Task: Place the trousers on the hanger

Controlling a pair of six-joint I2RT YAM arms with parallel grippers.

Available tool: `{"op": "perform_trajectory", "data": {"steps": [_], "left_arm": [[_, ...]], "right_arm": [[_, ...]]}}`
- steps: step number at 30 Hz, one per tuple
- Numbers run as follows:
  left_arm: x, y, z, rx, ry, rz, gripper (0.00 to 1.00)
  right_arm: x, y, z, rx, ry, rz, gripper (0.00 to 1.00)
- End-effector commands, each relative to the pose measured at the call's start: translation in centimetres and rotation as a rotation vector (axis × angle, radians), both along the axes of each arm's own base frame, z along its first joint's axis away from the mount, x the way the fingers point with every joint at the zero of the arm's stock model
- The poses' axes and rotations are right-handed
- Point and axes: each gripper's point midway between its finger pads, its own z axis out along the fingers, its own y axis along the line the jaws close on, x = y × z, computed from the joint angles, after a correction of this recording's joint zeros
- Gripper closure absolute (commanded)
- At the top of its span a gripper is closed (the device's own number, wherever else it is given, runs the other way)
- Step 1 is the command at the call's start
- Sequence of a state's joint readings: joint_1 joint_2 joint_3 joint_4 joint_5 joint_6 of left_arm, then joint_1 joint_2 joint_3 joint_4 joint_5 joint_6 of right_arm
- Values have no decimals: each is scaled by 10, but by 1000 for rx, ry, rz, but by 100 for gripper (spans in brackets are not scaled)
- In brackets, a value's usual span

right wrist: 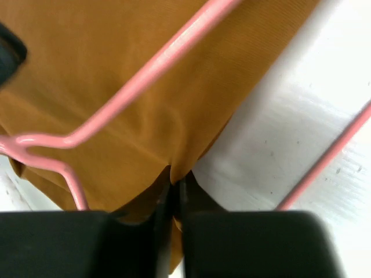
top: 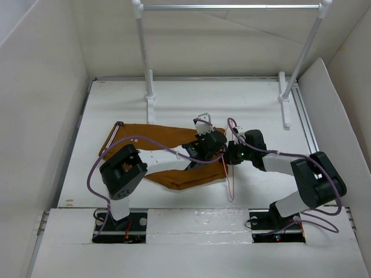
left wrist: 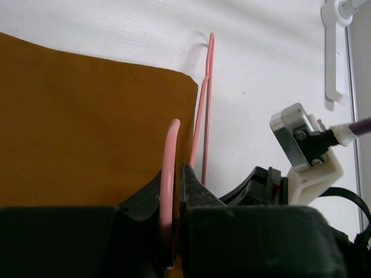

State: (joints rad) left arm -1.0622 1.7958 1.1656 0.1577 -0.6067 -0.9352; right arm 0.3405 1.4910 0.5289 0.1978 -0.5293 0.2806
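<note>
Trousers (right wrist: 116,75) were pinched at an edge by the right gripper (right wrist: 174,194); the left gripper (left wrist: 173,197) clamped the hanger (left wrist: 168,150). Slow, taut threading seemed best.

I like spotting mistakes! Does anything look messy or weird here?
Nothing is spilled or broken. The trousers lie mostly flat on the table, and the hanger is down at their edge, not up on the rail.

No legible text, label or number anywhere
</note>
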Motion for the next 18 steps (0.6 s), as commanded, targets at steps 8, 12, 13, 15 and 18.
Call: {"op": "perform_trajectory", "data": {"steps": [8, 12, 13, 15, 18], "left_arm": [[5, 62, -8, 224, -43, 13, 100], [8, 88, 1, 251, -63, 35, 100], [5, 90, 0, 261, -64, 22, 100], [8, 102, 4, 258, -73, 27, 100], [5, 113, 7, 303, -86, 27, 100]], "right_arm": [[6, -50, 69, 15, -148, -126, 100], [5, -84, 89, -19, -185, -169, 100], [3, -89, 91, -37, -196, -153, 100], [0, -108, 89, -74, -183, -184, 100], [1, -137, 91, -79, -198, -269, 100]]}}
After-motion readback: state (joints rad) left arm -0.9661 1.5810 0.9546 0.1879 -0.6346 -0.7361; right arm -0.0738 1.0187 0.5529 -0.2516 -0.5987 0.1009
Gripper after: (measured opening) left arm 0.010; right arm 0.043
